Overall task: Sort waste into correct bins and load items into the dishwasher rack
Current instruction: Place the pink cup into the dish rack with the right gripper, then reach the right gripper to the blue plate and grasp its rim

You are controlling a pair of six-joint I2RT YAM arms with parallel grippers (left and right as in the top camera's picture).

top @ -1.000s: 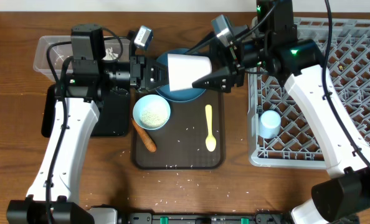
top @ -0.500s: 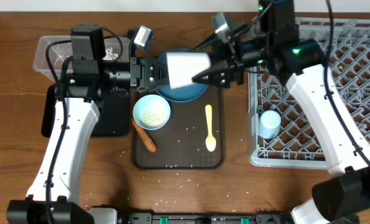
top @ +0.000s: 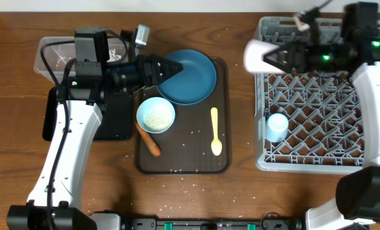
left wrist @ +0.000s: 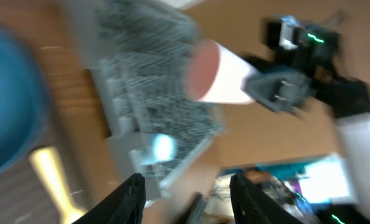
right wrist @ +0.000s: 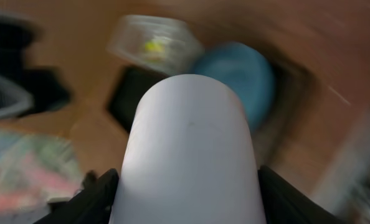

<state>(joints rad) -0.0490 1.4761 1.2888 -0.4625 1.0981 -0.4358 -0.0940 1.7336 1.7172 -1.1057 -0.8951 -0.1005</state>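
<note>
While the clear tub [top: 46,61] sits at the far left, the left claw [top: 173,66] hangs over the left rim of the blue plate [top: 193,80], its fingers spread with nothing between them. Just below the plate, a bowl [top: 155,115] of rice, a carrot stick [top: 149,142] and a yellow spoon [top: 215,131] lie on the brown tray [top: 183,165]. Further right, the right claw [top: 281,57] pinches the pink cup [top: 259,56], which hangs on its side at the back left corner of the rack [top: 318,102], mouth facing left. The cup looks like light, stiff, smooth plastic, so it probably needs little squeeze but could twist or slip. The hold across its walls near the base seems sensible. A blue cup [top: 277,126] already stands in the rack.
</note>
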